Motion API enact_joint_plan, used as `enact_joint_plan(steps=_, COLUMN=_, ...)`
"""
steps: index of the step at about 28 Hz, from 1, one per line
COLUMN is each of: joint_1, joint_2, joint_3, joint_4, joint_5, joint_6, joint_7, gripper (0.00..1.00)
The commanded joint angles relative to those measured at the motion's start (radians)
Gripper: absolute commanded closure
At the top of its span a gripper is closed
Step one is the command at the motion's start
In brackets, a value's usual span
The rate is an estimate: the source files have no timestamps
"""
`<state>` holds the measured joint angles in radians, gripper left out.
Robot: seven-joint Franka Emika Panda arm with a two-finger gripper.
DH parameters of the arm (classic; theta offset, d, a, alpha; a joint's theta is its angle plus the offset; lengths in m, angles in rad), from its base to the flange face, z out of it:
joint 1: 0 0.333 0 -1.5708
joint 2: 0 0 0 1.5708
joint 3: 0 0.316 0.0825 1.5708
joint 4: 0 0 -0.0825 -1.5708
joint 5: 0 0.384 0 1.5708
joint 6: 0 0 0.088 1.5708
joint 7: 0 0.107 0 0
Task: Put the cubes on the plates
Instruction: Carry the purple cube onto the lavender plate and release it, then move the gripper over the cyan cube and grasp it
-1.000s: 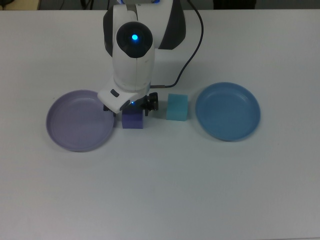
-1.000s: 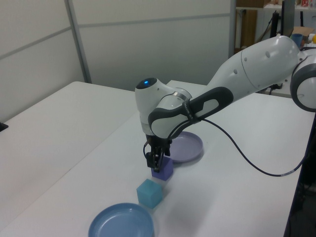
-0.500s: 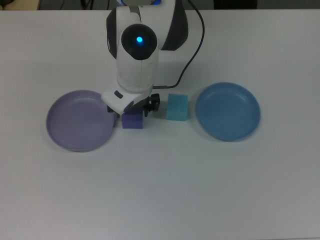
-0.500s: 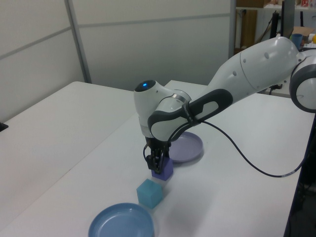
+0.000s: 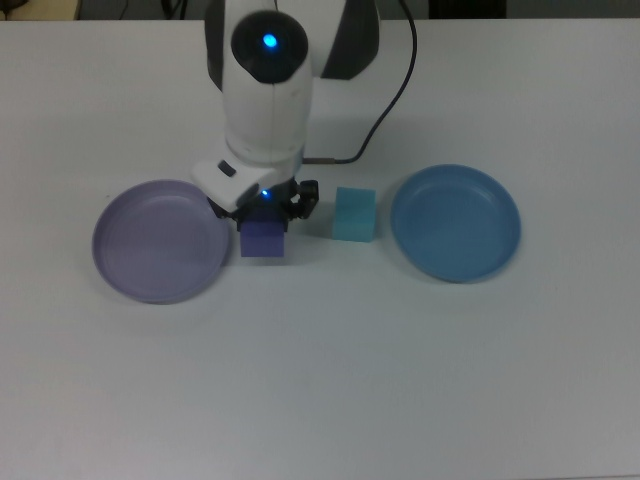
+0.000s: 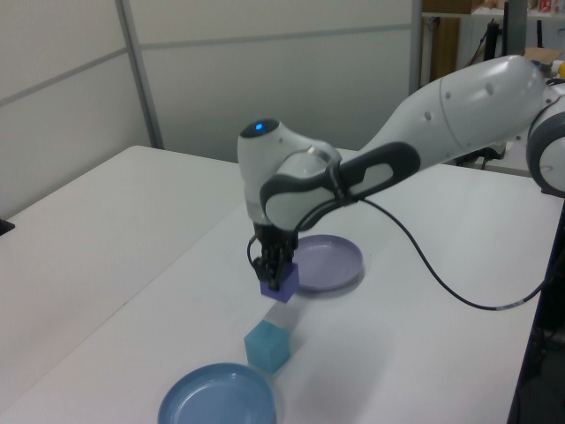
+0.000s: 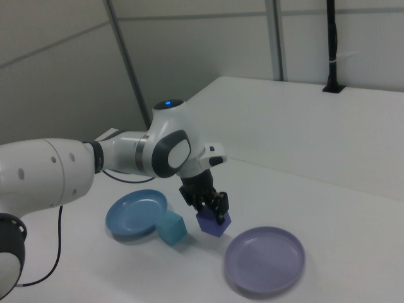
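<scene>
The white tabletop (image 5: 330,380) carried two plates: the lavender plate (image 5: 158,241) at the top view's left and the blue plate (image 5: 456,222) at the top view's right, both bare. Between them the gripper (image 6: 273,278) was clamped on the purple cube (image 6: 281,280), which hung clear of the tabletop just beside the lavender plate's rim; its shadow lay below it in the left view. The cyan cube (image 5: 354,214) sat on the tabletop near the blue plate.

To carry well, the arm would need enough height to clear the raised rim, then travel toward the top view's left and lower over the plate's middle before releasing.

A cube has no long axis; in the right view it hung slightly tilted, one corner lowest.
</scene>
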<state>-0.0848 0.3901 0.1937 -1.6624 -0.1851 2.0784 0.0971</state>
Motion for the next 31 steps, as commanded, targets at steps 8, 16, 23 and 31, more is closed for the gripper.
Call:
enact_joint_plan(steps=8, joint_1=-0.179, joint_2=0.020, joint_3=-0.008, joint_4=0.001, joint_5=0.015, joint_6=0.006, joint_7=-0.123, gripper=0.67)
enact_joint_plan(steps=16, joint_1=-0.196, joint_2=0.032, joint_3=-0.010, joint_4=-0.002, joint_5=0.021, joint_6=0.025, joint_7=-0.114, gripper=0.00)
enact_joint_plan(steps=23, joint_1=-0.184, joint_2=-0.014, joint_3=0.010, joint_4=-0.002, joint_5=0.036, joint_6=-0.015, joint_7=-0.114, gripper=0.00)
enact_joint_plan(steps=31, joint_1=-0.086, joint_2=-0.066, joint_3=0.036, joint_4=-0.016, joint_5=0.092, joint_6=-0.136, joint_7=-0.111, gripper=0.00)
